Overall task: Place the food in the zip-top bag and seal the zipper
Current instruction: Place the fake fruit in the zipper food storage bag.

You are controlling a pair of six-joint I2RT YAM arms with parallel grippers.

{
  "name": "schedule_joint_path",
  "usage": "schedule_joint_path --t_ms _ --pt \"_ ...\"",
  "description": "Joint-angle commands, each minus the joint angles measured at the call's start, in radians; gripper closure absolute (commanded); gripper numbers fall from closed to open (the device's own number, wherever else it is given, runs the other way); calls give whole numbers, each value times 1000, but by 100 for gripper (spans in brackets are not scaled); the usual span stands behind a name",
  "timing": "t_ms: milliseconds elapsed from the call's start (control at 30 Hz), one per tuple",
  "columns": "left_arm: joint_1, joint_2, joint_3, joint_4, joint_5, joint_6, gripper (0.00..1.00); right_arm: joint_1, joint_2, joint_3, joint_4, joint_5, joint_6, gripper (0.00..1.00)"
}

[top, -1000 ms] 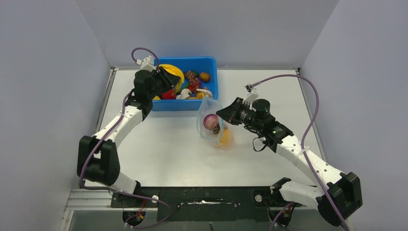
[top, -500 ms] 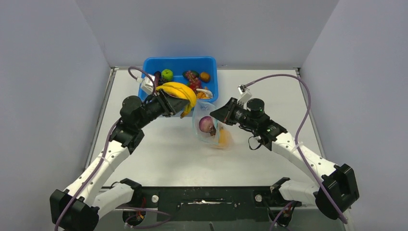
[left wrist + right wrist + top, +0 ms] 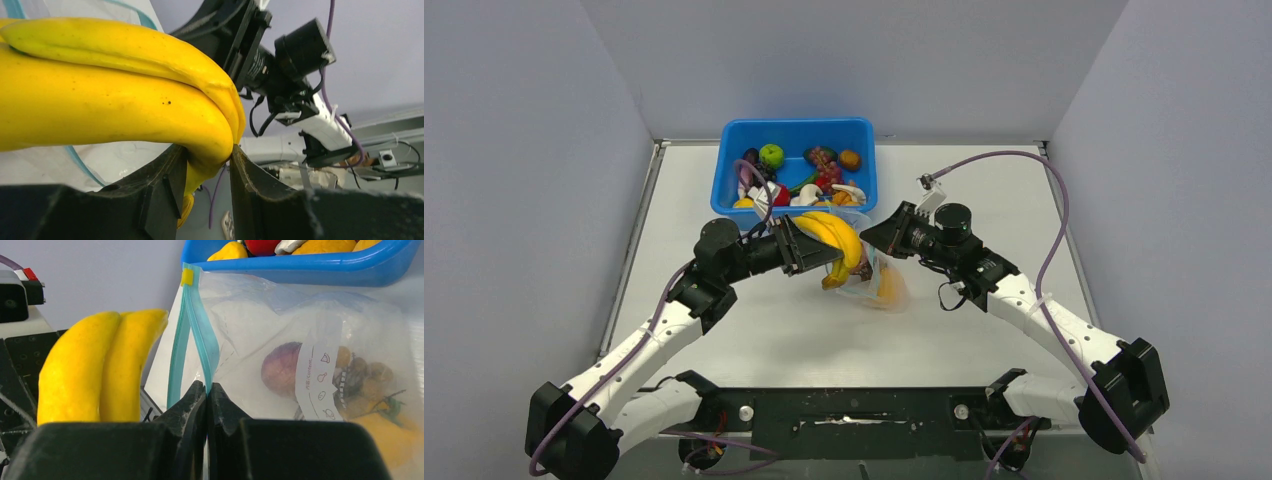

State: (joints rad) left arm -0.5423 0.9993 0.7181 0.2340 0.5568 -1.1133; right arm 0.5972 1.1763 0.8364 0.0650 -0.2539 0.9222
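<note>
My left gripper (image 3: 807, 246) (image 3: 207, 165) is shut on the yellow banana bunch (image 3: 836, 241) (image 3: 115, 95) and holds it at the open mouth of the clear zip-top bag (image 3: 879, 285). My right gripper (image 3: 874, 237) (image 3: 206, 390) is shut on one lip of the teal-blue zipper (image 3: 197, 330) and holds the mouth up and open. The bananas also show in the right wrist view (image 3: 100, 365), just left of the zipper. Inside the bag (image 3: 320, 370) lie a purple piece (image 3: 281, 367), dark grapes (image 3: 365, 372) and an orange piece (image 3: 387, 432).
A blue tub (image 3: 864, 135) at the back centre holds a green apple (image 3: 771, 155), grapes (image 3: 823, 160), an orange piece (image 3: 850, 159) and several other toy foods. Grey walls stand on the left, right and back. The table's near edge carries the arm bases.
My left gripper lifted the banana bunch out of the blue tub and carried it right and toward me to the bag's mouth. My right gripper kept its hold on the zipper, moving slightly left.
</note>
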Motion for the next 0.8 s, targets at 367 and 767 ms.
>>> schedule_joint_path --t_ms 367,767 --pt "-31 -8 68 -181 326 149 98 2 -1 103 21 -56 -268 100" --pt "-49 111 129 -255 410 245 97 5 5 78 51 -111 -285 100"
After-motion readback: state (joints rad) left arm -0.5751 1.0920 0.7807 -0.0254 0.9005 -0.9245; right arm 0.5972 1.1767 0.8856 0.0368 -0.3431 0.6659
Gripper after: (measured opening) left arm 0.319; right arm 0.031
